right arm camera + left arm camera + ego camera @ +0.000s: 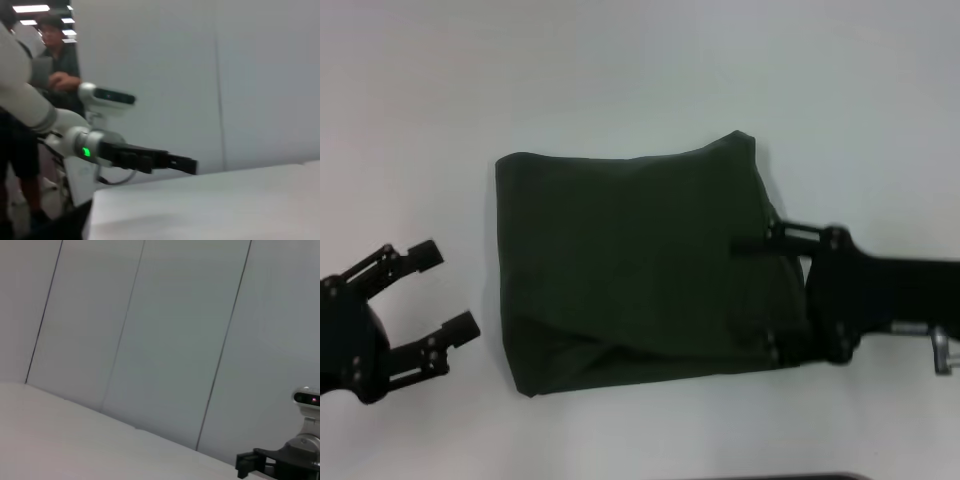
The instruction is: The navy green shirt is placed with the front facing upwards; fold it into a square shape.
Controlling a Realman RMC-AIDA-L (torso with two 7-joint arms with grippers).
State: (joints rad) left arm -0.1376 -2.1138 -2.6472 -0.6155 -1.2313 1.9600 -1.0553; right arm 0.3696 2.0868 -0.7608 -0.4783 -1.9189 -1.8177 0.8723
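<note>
Head view shows you the dark olive-green cotton shirt [640, 265] folded on the white table [620, 80]; right gripper [768, 295] spread at its edge, left gripper [438, 292] released alongside.

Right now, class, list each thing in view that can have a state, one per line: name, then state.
navy green shirt: folded into a rough rectangle, flat on the table, plain side up, edges uneven.
left gripper: jaws open, off the shirt's left edge, holding nothing.
right gripper: at the shirt's right edge, over the fabric; jaws appear spread, grip unclear.
table: white, bearing the shirt.
</note>
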